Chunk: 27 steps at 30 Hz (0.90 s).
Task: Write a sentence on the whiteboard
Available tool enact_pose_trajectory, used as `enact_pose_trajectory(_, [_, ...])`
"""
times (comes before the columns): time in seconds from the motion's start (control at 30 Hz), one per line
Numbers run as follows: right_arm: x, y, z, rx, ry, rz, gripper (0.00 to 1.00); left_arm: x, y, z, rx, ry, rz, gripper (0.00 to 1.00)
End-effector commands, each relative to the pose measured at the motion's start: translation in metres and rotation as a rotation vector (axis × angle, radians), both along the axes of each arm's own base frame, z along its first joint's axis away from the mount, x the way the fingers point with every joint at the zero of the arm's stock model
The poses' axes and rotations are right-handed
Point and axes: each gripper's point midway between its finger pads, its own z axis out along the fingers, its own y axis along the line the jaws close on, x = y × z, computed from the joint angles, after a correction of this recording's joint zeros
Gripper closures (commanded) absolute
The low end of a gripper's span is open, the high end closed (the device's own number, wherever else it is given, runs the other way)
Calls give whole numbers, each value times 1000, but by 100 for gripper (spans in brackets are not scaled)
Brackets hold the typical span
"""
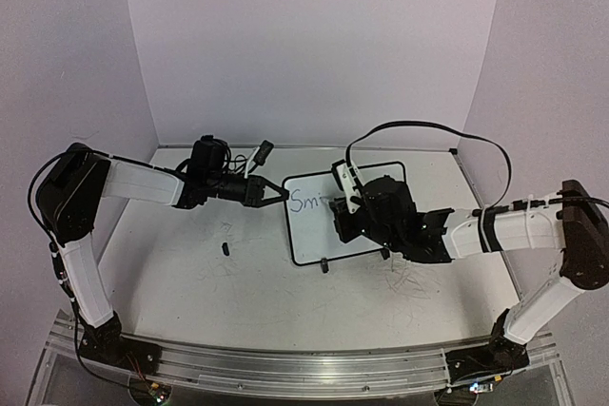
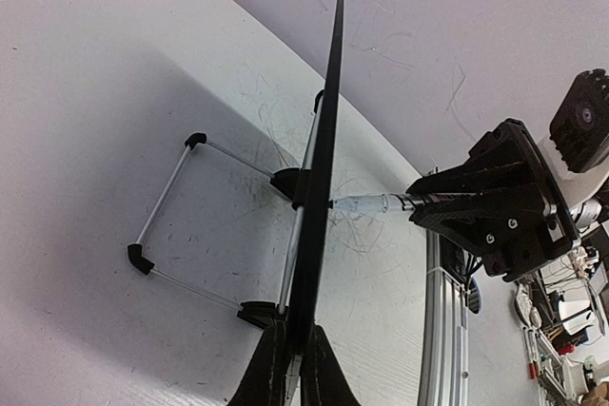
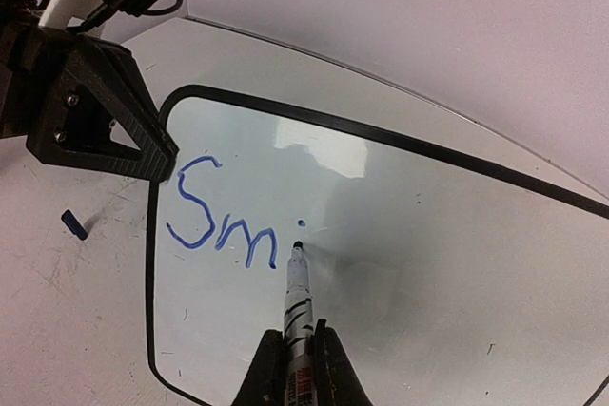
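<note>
The whiteboard [image 1: 309, 233] stands propped in the middle of the table, and the left wrist view shows it edge-on [image 2: 326, 130]. My left gripper [image 1: 283, 195] is shut on the board's left edge [image 2: 293, 368]. My right gripper [image 3: 297, 373] is shut on a marker [image 3: 298, 297]. The marker's tip rests on the board just below a small blue dot. Of the sentence [image 3: 221, 221], only blue "Sm" and that dot show on the whiteboard [image 3: 438, 235]. From the top, the dot past "Sm" [image 1: 306, 203] shows just left of the right gripper.
A small dark marker cap [image 1: 226, 248] lies on the tabletop left of the board and looks blue in the right wrist view [image 3: 73, 224]. A wire stand [image 2: 181, 211] props the board from behind. An aluminium rail [image 1: 285, 363] runs along the near edge.
</note>
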Motion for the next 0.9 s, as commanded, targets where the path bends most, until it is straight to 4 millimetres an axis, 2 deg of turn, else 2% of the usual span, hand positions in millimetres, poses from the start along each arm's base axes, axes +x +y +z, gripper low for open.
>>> enact_pose_trajectory(0.0, [7, 0, 12, 21, -33, -31, 100, -4, 0, 15, -26, -16, -28, 100])
enact_pose_trajectory(0.87, [-12, -8, -14, 14, 46, -21, 100, -5, -1, 14, -27, -11, -31, 100])
